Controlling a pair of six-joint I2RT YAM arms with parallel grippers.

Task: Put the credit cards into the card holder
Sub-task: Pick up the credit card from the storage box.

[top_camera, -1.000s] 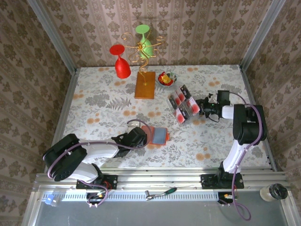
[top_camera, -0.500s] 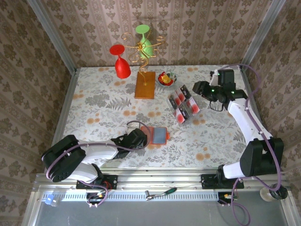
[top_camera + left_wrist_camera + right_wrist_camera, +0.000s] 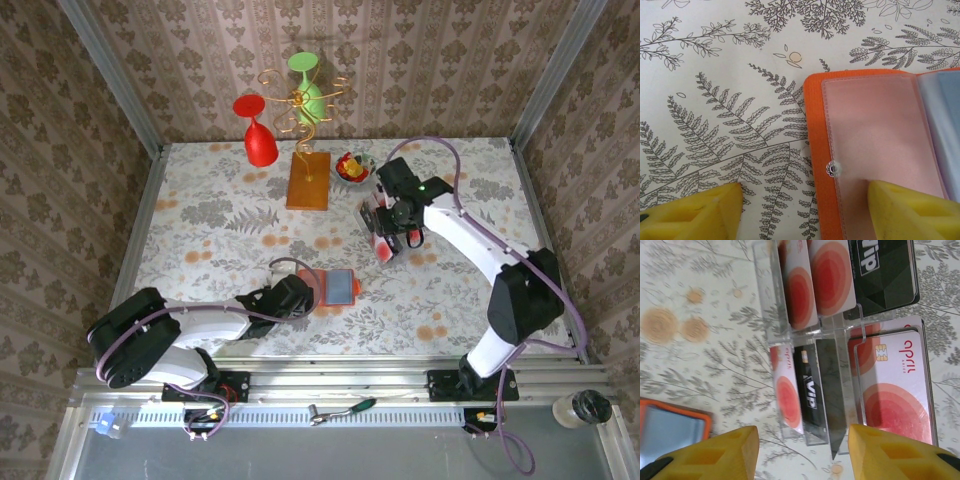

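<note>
The whole floral-clothed bench [image 3: 200, 230] is taken in from the top camera. The small orange-red folding card holder [image 3: 340, 287] lies open near the middle, closer to the near edge. The thin rectangular credit cards [image 3: 384, 243] sit toward the right, closer to the far edge.

Finer detail is given by the wrist views. In the right wrist view the cards [image 3: 895, 385] — dark ones lettered "vip", pinkish-white ones with red spots — are seen slotted into a clear plastic tiered rack [image 3: 769, 290], and a corner of the card holder [image 3: 670, 432] is cut off at the lower left. In the left wrist view the holder's clear pocket [image 3: 875, 145], a small metal stud [image 3: 834, 169] and a strip of grey-blue panel are shown.

The left arm is laid low along the bench, with the left hand [image 3: 299, 293] at the holder's left side. Its yellow fingertips [image 3: 910, 210] are held apart, one over the pocket and one over bare cloth; contact cannot be judged. The right arm is stretched across to the rack. The right hand [image 3: 398, 215] is poised above the cards with its fingers [image 3: 710, 455] about half open. From above, part of the rack is covered by that hand, so the cards cannot be counted there.
</note>
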